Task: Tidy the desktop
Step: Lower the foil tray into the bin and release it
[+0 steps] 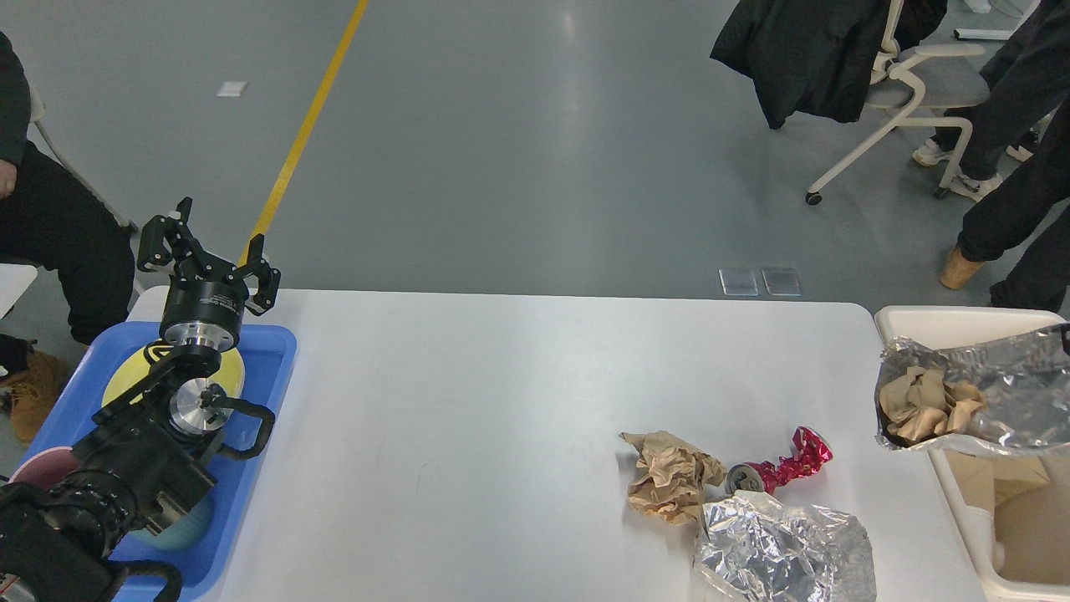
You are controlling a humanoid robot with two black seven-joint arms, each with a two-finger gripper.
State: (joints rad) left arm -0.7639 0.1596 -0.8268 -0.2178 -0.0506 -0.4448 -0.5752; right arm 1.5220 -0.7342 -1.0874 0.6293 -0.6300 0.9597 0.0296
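The white desktop carries a crumpled brown paper, a crushed red can and a wad of crumpled foil, all near its front right. A foil tray with brown paper scraps inside hangs tilted over the cream bin at the right edge; whatever holds it lies outside the picture. My left gripper stands open and empty above the far end of the blue tray. My right gripper is out of view.
The blue tray holds a yellow plate and other dishes under my left arm. Brown paper lies in the bin. A chair with a black coat and standing legs are behind the table at right; a seated person is at left.
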